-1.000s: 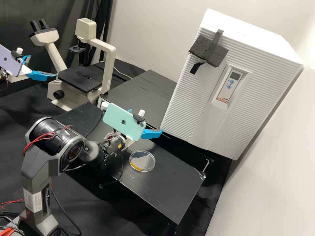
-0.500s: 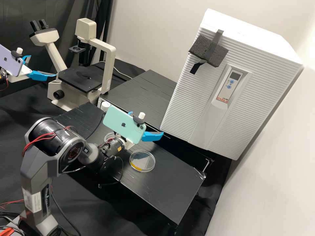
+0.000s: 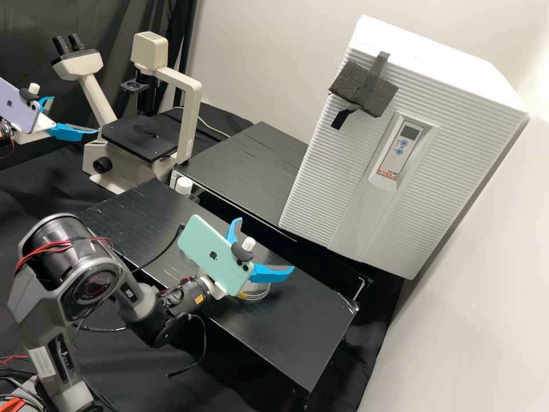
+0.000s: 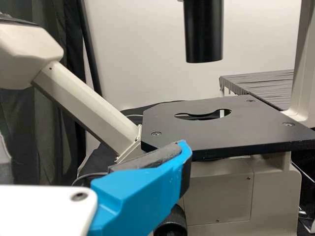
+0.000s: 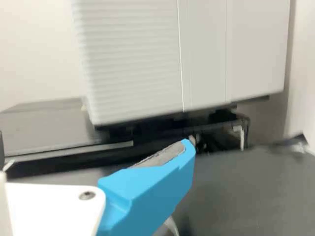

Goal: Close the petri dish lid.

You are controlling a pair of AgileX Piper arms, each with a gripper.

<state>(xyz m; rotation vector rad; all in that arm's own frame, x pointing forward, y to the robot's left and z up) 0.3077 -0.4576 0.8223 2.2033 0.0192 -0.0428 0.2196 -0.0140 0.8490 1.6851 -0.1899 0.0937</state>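
Note:
My right gripper [image 3: 266, 243], under a green phone, stands open low over the bench with nothing between its fingers. Just beneath its nearer finger lies a clear petri dish [image 3: 255, 291] with a yellow edge, partly covered by finger and phone; how its lid sits cannot be told. The right wrist view shows the same gripper [image 5: 94, 150], and a bit of the dish's clear rim [image 5: 171, 226] emerges below the blue finger. At the far left, beside the microscope, my left gripper [image 3: 75, 115] is open and empty; in its wrist view that gripper [image 4: 93, 150] is before the microscope stage.
A microscope [image 3: 140, 137] stands at the back left, and a white ribbed incubator [image 3: 343, 171] behind the bench [image 3: 297, 337]. A white-capped item [image 3: 184, 186] is at the bench's back edge. Black cables hang from the right arm.
My right gripper has come down and its fingers have spread wider. It now covers much of the dish; a second clear round item near its wrist has become hidden. The left arm has stayed still.

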